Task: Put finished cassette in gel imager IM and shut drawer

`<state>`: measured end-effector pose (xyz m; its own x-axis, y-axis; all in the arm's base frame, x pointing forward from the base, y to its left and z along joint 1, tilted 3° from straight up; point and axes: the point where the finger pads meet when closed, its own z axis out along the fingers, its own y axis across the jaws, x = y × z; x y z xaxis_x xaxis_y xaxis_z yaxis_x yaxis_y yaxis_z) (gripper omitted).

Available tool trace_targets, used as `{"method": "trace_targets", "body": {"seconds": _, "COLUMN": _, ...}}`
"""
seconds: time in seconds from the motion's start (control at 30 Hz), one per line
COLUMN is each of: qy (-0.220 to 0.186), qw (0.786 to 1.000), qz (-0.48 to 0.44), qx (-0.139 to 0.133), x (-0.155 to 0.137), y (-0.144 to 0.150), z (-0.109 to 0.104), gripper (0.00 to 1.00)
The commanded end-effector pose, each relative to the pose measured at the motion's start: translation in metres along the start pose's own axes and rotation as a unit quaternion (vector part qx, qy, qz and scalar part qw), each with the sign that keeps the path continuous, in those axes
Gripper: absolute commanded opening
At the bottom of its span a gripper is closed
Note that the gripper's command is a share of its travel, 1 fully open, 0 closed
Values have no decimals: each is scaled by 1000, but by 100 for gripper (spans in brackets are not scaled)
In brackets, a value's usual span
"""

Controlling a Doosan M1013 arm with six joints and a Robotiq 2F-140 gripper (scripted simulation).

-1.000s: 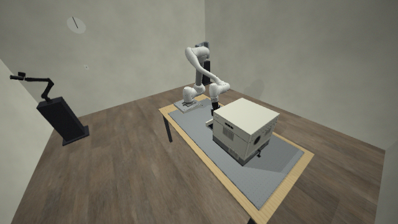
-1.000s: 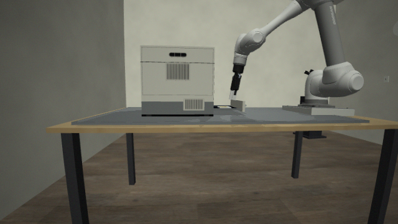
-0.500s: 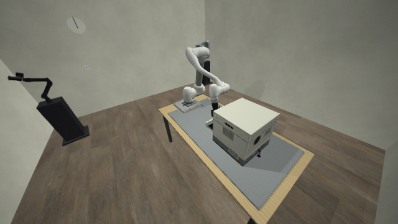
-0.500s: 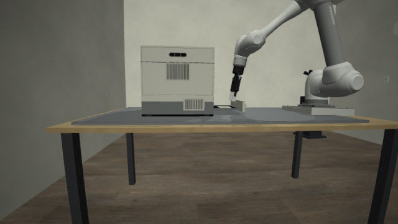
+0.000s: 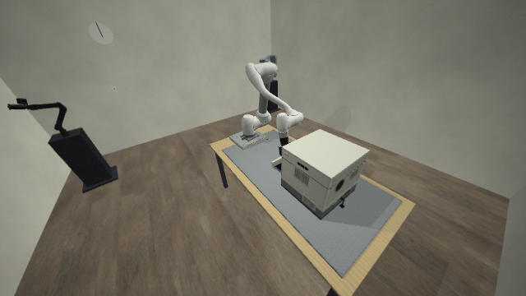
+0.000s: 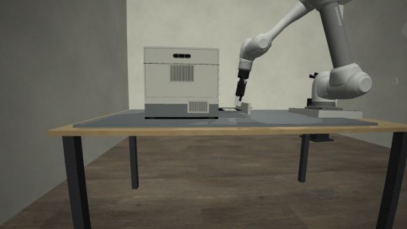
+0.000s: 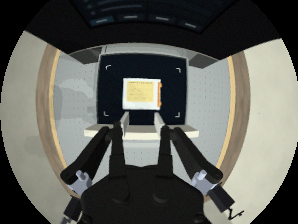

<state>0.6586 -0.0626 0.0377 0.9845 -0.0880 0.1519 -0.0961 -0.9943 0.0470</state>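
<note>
The gel imager IM (image 5: pixel 325 164) (image 6: pixel 181 83) is a cream box on the grey deck, and its drawer (image 5: pixel 276 166) (image 6: pixel 245 107) is pulled out towards the arm. In the wrist view the drawer's dark glass (image 7: pixel 109 92) shows four white corner marks. The yellowish cassette FINISHED (image 7: pixel 141 91) (image 6: pixel 227 109) lies flat about in their middle, long sides along the rectangle's long sides. My gripper (image 7: pixel 141 117) (image 6: pixel 238 102) (image 5: pixel 281 150) points down at the drawer's white front handle (image 7: pixel 141 135). Its fingers are partly open, both on the glass side of the handle, and hold nothing.
The arm's base plate (image 5: pixel 247 140) (image 6: pixel 324 112) sits at one end of the grey deck mat (image 5: pixel 349 230) (image 6: pixel 286 119). The mat lies on a wooden table (image 5: pixel 362 267) (image 6: pixel 222 130). A dark stand with a camera arm (image 5: pixel 82 158) is on the floor far to the side.
</note>
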Motion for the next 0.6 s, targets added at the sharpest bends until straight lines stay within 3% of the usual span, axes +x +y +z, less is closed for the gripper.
{"method": "trace_targets", "body": {"seconds": 0.0, "qy": 0, "qw": 1000, "qz": 0, "qx": 0, "x": -1, "y": 0, "z": 3, "gripper": 46}}
{"method": "trace_targets", "body": {"seconds": 0.57, "qy": 0, "qw": 1000, "qz": 0, "qx": 0, "x": -3, "y": 0, "z": 18, "gripper": 46}}
